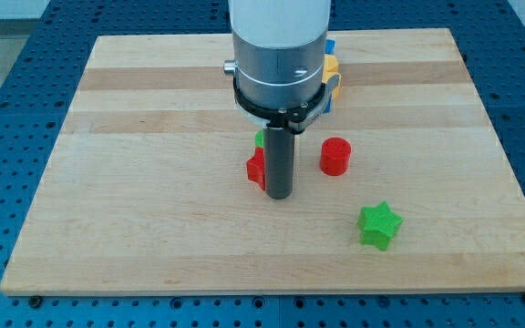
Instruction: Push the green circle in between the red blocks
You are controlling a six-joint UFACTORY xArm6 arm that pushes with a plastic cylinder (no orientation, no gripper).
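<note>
So my tip [280,195] is planted on the wooden board [153,182] a bit below the middle; it's just a plain dark rod, nothing to open or close, and it's not holding anything; it sits right up against the view's right side of a red block [256,169], looks like touching but hard to swear to it. Going big to small from there: the board fills nearly the whole view, sitting on a blue perforated table [7,55]; the arm's fat white and silver body [279,55] hangs down from the view's top and hides a chunk of the board behind it. The green star [378,225] is off on its own toward the view's bottom right; the red cylinder [334,156] stands to the right of the rod, with a gap between. The red block by the rod is half hidden, shape unclear. Yellow [333,66] and blue [332,43] bits peek out beside the arm near the top. The green circle [259,138] is only a sliver, just above that red block, tucked behind the rod.
</note>
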